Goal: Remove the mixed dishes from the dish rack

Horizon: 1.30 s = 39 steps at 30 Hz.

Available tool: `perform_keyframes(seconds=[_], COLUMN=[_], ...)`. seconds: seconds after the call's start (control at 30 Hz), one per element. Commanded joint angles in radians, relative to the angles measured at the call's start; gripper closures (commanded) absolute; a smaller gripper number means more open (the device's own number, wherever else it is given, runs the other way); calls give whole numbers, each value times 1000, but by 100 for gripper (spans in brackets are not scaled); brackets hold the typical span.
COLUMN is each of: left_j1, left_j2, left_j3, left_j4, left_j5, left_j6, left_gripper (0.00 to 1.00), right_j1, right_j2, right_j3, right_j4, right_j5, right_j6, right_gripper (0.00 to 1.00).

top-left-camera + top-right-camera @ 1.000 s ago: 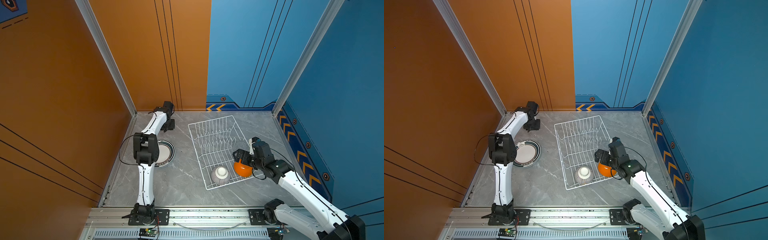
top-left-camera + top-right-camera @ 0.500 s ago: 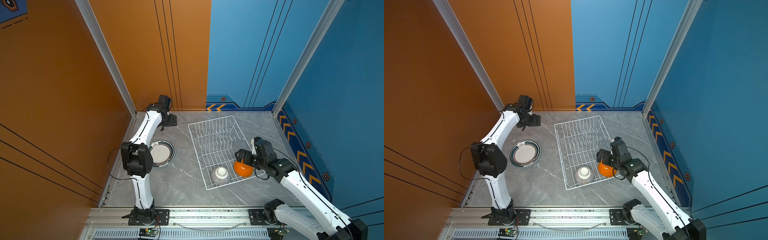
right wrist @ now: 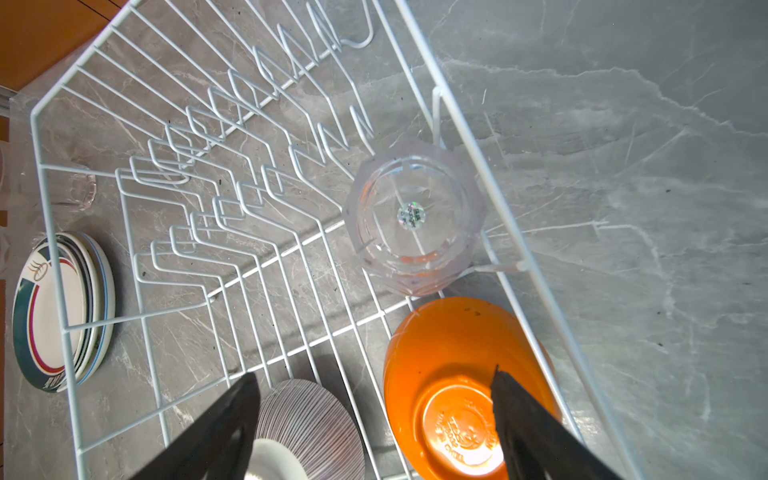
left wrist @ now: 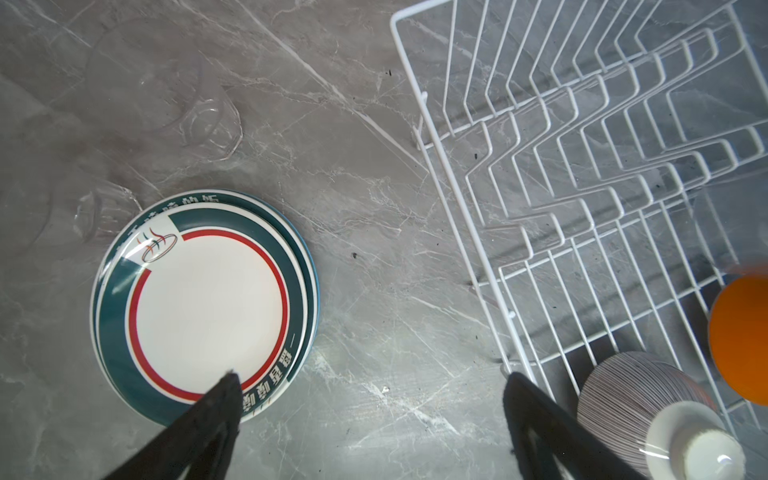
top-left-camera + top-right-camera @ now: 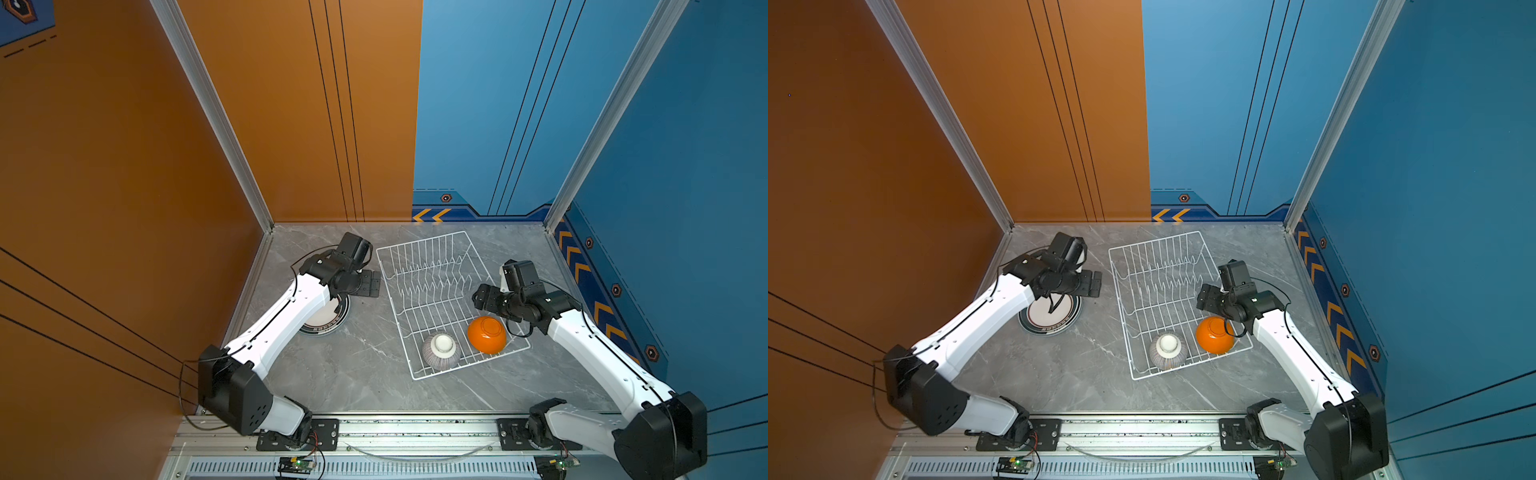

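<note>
The white wire dish rack (image 5: 424, 240) (image 5: 1154, 241) stands right of centre. At its near end lie an upturned orange bowl (image 5: 487, 334) (image 5: 1215, 334) (image 3: 457, 374) and an upturned grey-striped bowl (image 5: 440, 353) (image 5: 1168, 351) (image 3: 303, 411). A clear tumbler (image 3: 415, 216) stands mouth down by the rack's right wall. My right gripper (image 5: 478, 297) (image 3: 374, 372) hangs open above the rack, over the two bowls, holding nothing. Stacked plates (image 5: 328, 322) (image 4: 203, 307) lie on the table left of the rack. My left gripper (image 5: 370, 282) (image 4: 372, 376) is open over bare table between the plates and the rack.
Two clear tumblers (image 4: 208, 120) (image 4: 95, 212) stand on the grey marble table beyond the plates, near the orange wall. The blue wall stands well clear of the rack's right side. The left arm's forearm crosses above part of the plates in both top views.
The left arm swung out of the back-left corner toward the rack, and its jaws opened wide. The right gripper drew back a little from the orange bowl, which stayed in place.
</note>
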Motion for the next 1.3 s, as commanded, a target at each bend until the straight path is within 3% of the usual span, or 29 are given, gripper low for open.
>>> perform_keyframes(seconds=[0.0,0.3,0.73,1.27], left_j1=[-16,-26,-23,1], left_j2=[-130,-351,-419,-414], left_j3=[-85,-254,-318,-337], left_j4=[103,247,255,256], left_j5=[-13,53,96,125], left_j6=[-78,-128,-155,-155], left_gripper=[2,2,2,2], right_j1=[-8,-10,19,57], right_j2=[50,187,323,440], right_j3=[55,148,252,322], right_j4=[-24,-25,-114,-114], right_j5=[32,61,208,210], right_j6=[-30,-16,-54,-51], right_gripper=[13,13,7,5])
